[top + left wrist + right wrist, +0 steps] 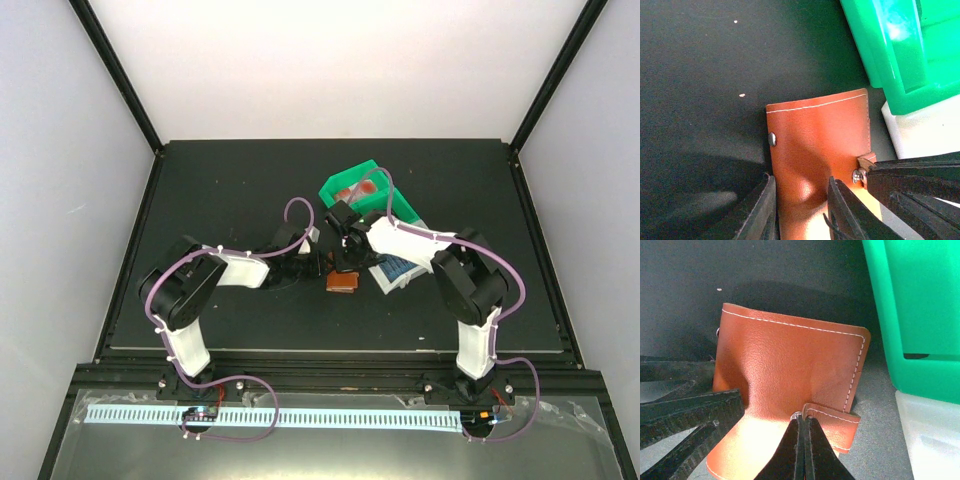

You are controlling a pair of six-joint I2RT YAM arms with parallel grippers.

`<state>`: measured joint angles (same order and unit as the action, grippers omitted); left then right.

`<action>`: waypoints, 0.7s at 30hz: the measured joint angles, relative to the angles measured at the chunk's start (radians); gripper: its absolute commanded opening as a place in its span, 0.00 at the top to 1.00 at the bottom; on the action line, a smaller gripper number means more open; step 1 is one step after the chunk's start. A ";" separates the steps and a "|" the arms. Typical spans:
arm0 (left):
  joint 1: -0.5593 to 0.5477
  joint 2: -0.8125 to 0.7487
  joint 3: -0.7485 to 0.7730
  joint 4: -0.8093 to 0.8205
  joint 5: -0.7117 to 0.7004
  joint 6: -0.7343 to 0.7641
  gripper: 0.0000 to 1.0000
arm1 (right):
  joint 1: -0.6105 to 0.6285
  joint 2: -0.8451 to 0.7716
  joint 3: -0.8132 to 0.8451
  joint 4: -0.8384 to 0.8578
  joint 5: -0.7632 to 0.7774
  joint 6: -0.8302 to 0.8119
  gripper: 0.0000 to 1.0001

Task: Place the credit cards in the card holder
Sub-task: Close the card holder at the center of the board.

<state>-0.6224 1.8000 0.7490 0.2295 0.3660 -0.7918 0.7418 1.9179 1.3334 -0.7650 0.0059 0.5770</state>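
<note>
Table (220, 200) first: dark, matte, with both arms reaching in to its middle. Toward the back right sits the green bin (340, 183). Two reddish flat pieces inside it are probably credit cards (362, 187), too small in the top view to be sure. A white bin (920, 130) touches the green one on its near side.

The card holder (815, 135) lies on the table just beside both bins, between the two grippers. It is brown leather with a white-stitched edge. The left gripper (801, 178) has its fingers partly apart, one on each side of the holder's left edge — clamped on it, and the leather bows slightly there. The right gripper (802, 421) has its fingers pressed together, tips at the snap end of the strap (832, 422). Whether leather is actually pinched between them cannot be told.

The holder looks light and soft. It will flex and buckle rather than keep its shape, so a firm squeeze may close the very pocket the cards must enter. The stitched edges seem the stiffest place to hold — the strap is a thin tab and will likely fold or slip if pulled hard.
</note>
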 measured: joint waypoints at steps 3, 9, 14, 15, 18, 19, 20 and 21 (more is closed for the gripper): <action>0.001 0.000 -0.002 0.008 0.002 -0.006 0.69 | 0.001 0.007 0.009 -0.008 -0.003 -0.007 0.99; 0.002 0.002 -0.007 0.020 0.005 -0.014 0.70 | 0.001 0.014 0.019 -0.018 -0.007 -0.020 0.99; 0.006 0.008 -0.008 0.024 0.014 -0.017 0.71 | 0.002 0.014 0.020 -0.019 -0.014 -0.025 0.99; 0.006 0.008 -0.008 0.025 0.016 -0.018 0.71 | 0.002 0.014 0.020 -0.019 -0.016 -0.026 0.99; 0.007 0.009 -0.008 0.026 0.017 -0.020 0.74 | 0.002 0.014 0.021 -0.020 -0.023 -0.031 0.99; 0.007 0.010 -0.008 0.027 0.018 -0.021 0.74 | 0.002 0.015 0.021 -0.021 -0.024 -0.032 0.99; 0.008 0.013 -0.008 0.029 0.018 -0.021 0.74 | 0.002 0.016 0.023 -0.021 -0.026 -0.034 0.99; 0.009 0.015 -0.010 0.032 0.021 -0.022 0.75 | 0.002 0.018 0.024 -0.023 -0.027 -0.035 0.99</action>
<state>-0.6136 1.8149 0.7391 0.2615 0.3870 -0.8135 0.7441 1.9354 1.3575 -0.7876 -0.0208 0.5415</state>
